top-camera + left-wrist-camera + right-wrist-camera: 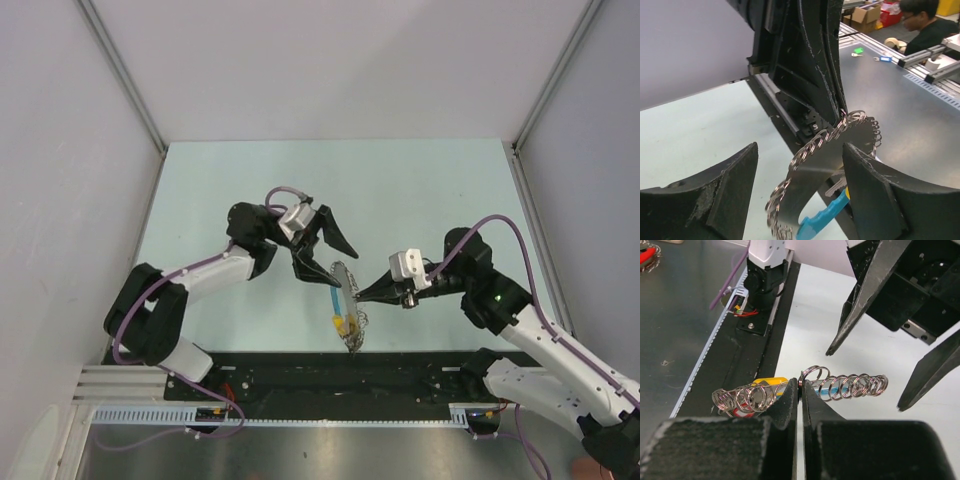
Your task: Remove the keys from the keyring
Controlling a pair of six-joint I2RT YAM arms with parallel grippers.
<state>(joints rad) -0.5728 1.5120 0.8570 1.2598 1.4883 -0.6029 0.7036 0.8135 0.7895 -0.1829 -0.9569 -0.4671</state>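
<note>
The keyring [346,297] is a silvery loop strung with many small wire rings, held on edge high above the table. My right gripper [358,296] is shut on the keyring's rim; in the right wrist view its tips [800,378] pinch one ring of the keyring [850,385]. The keys hang at the lower end: a yellow-headed key [771,383], a red-headed key [741,410] and a silver key with a light-blue head [826,217]. My left gripper [338,268] is open and straddles the upper part of the keyring [816,165], its right finger [875,190] close beside the band.
The pale green table [400,190] is walled in by grey panels on three sides. A black base rail [330,375] runs along the near edge, directly under the hanging keys. The left arm's purple cable [285,192] loops above its wrist.
</note>
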